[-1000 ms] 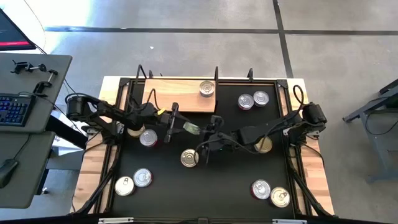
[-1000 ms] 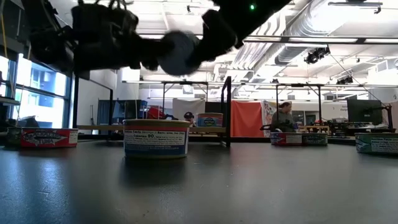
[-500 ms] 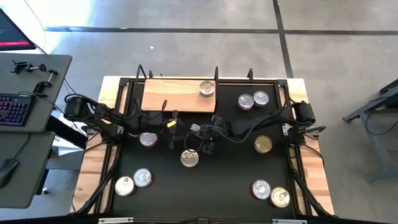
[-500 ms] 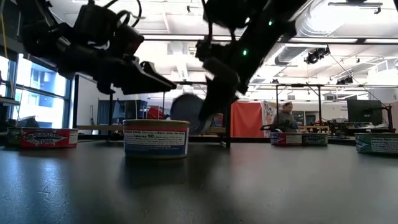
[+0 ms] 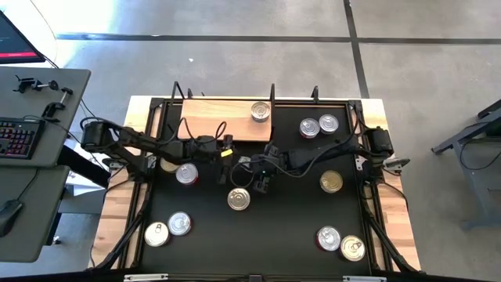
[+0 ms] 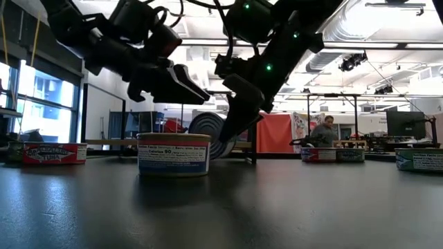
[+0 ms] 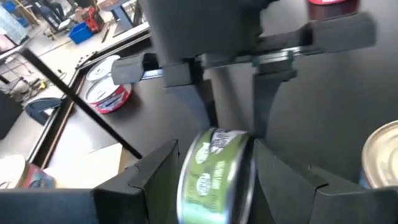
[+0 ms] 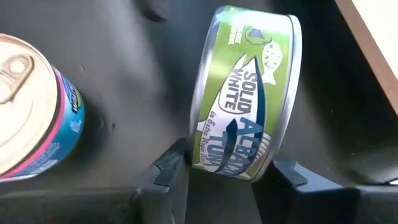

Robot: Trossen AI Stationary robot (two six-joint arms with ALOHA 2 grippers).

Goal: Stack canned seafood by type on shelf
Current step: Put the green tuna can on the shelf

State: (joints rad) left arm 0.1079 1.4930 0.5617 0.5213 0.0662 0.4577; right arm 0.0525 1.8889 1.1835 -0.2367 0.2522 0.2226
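Two pincers meet at mid-surface, just in front of the shelf (image 5: pixel 225 119), over one green-labelled tin (image 8: pixel 245 93) standing on edge.

1. Step in hand, as judged: a hand-over or re-orientation of this tin between arms. The right pincer (image 8: pixel 227 163) has its fingers closed on the tin's two flat faces, seen clearly in the right wrist view. The left pincer (image 7: pixel 211 165) stands with its fingers spread either side of the same tin, facing the right pincer; whether its pads touch the tin cannot be told.

2. Next move, as judged: one pincer must take sole hold before the other lets go, then the tin must be turned flat and carried to the shelf. A tin on edge may roll if released early.

3. Shelf state: one silver-lidded tin (image 5: pixel 261 110) lies flat near its right end. The other tins lie scattered on the black surface (image 5: pixel 290 235), including one (image 5: pixel 239 199) just in front of the pincers.

4. Legible writing: the held tin reads "SOLID WHITE ALBACORE TUNA", partly cut off, with a fish emblem. The nearest tin in the low view (image 6: pixel 173 153) carries small print; only "90" is readable.
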